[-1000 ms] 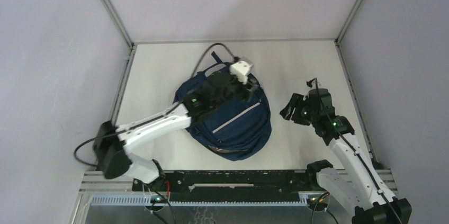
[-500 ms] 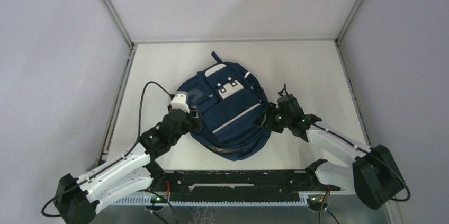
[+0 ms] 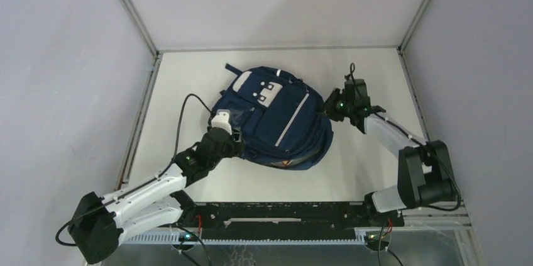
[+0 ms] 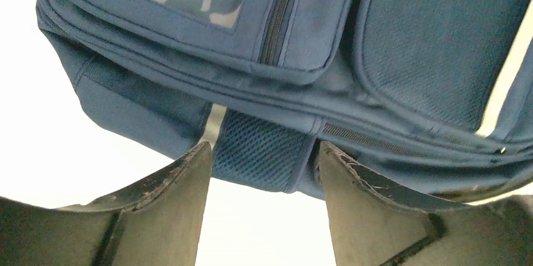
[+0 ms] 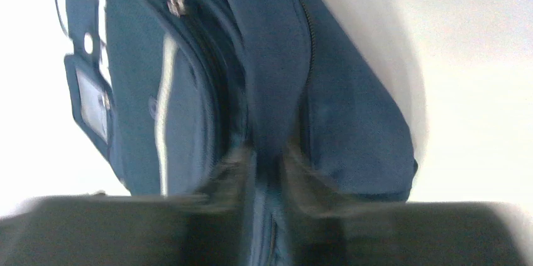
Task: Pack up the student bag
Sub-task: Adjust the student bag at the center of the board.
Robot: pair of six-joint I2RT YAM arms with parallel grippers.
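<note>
The student bag [image 3: 276,118], navy blue with white patches and a pale stripe, lies front-up in the middle of the table. My left gripper [image 3: 234,142] is at its near-left edge. In the left wrist view it [image 4: 264,153] is open, and the bag's [image 4: 408,46] mesh side panel sits just beyond the fingertips. My right gripper [image 3: 329,105] is at the bag's right side. In the right wrist view, which is blurred, it [image 5: 267,159] is pinched on a fold of the bag's [image 5: 352,121] fabric beside a zip.
The white table [image 3: 188,77] is bounded by metal rails at the left [image 3: 143,109], right [image 3: 418,109] and back edges, with grey walls beyond. A black cable [image 3: 182,115] loops off the left wrist. A black rail [image 3: 276,210] runs along the near edge.
The bag has turned and shifted toward the back right. My right gripper moved back and right with the bag's side. My left gripper stays by the bag's near-left edge.
</note>
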